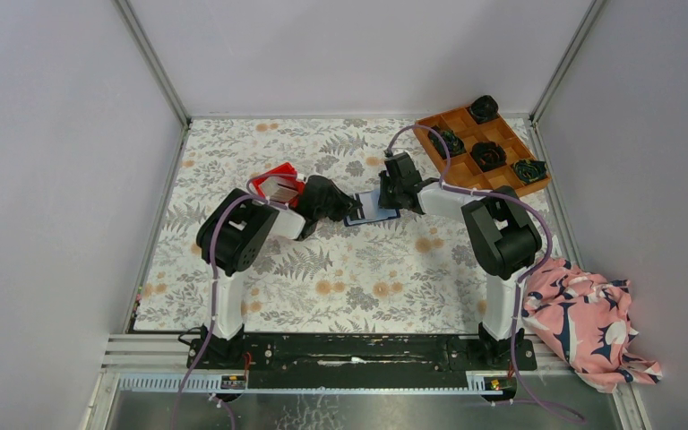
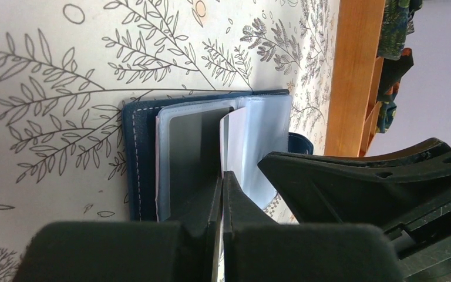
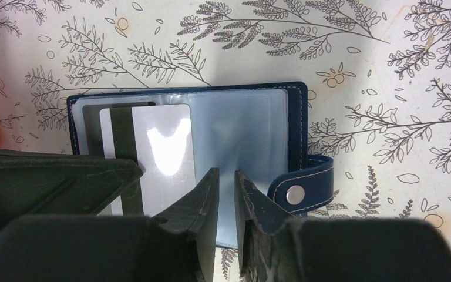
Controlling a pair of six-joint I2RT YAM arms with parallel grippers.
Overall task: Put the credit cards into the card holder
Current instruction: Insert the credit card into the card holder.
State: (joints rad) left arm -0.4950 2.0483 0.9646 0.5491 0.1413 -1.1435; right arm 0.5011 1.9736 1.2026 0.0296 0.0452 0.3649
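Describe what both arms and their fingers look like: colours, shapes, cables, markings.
Both the left arm and right arm have white links between bulky black joint housings. A thin purple cable loops along each. The fingers are matte black tapered wedges, scuffed with pale scratches. Small white lettering, cut off by the picture's edge, shows on one black housing.
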